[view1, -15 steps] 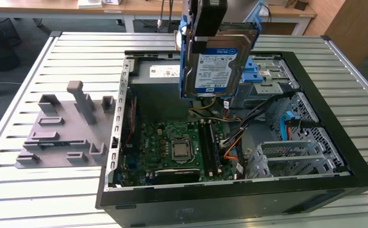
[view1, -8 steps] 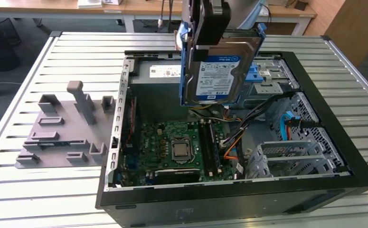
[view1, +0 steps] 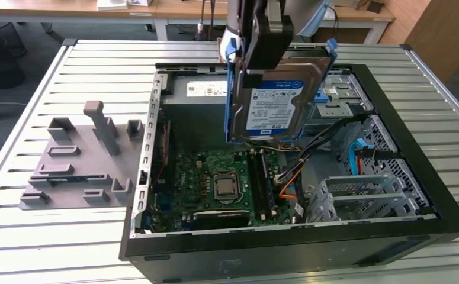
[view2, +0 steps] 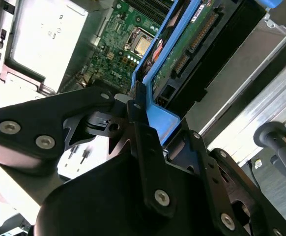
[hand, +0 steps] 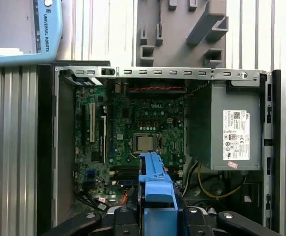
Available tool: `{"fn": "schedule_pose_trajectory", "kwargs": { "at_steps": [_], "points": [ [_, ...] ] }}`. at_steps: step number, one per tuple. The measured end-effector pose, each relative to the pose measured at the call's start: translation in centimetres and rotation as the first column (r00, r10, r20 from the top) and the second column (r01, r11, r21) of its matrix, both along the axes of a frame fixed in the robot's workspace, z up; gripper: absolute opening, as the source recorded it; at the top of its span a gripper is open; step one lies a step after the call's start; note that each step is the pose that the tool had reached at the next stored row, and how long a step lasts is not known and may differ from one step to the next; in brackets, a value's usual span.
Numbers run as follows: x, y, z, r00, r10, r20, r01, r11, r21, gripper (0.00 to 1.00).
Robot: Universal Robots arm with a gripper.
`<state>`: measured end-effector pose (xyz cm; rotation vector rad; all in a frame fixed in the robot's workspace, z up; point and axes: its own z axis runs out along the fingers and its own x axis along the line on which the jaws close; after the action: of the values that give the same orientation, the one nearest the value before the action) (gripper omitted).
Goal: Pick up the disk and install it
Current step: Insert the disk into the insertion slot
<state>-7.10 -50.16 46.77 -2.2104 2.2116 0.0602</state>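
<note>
The gripper pinches the blue carrier frame between its jaws, so the disk hangs upright above the open computer case, over its motherboard. I'd judge it rigid, fairly heavy and shock-sensitive; the frame's edges seem the safest hold.

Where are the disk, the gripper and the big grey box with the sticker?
the disk (view1: pixel 281 103): exterior view, on its white-and-blue label.
the gripper (view1: pixel 262 62): exterior view, where it clamps the disk's upper edge.
the grey box (hand: pixel 207 128): first wrist view, on its bare grey face beside the white sticker.
</note>
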Motion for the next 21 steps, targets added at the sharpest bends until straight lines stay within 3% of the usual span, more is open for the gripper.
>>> {"fn": "schedule_pose_trajectory", "kwargs": {
  "at_steps": [3,7,15,21],
  "points": [
    [0.01,-0.65,0.01,1.0000,0.000,-0.0001,0.000,1.0000,-0.0002,0.36],
    [0.02,-1.07,0.00,1.0000,0.000,-0.0001,0.000,1.0000,-0.0001,0.36],
    [1.21,-1.16,0.00,1.0000,0.000,-0.0001,0.000,1.0000,-0.0001,0.36],
    [2.80,-1.18,-0.03,1.0000,0.000,0.0000,0.000,1.0000,0.0000,0.36]
  ]
}}
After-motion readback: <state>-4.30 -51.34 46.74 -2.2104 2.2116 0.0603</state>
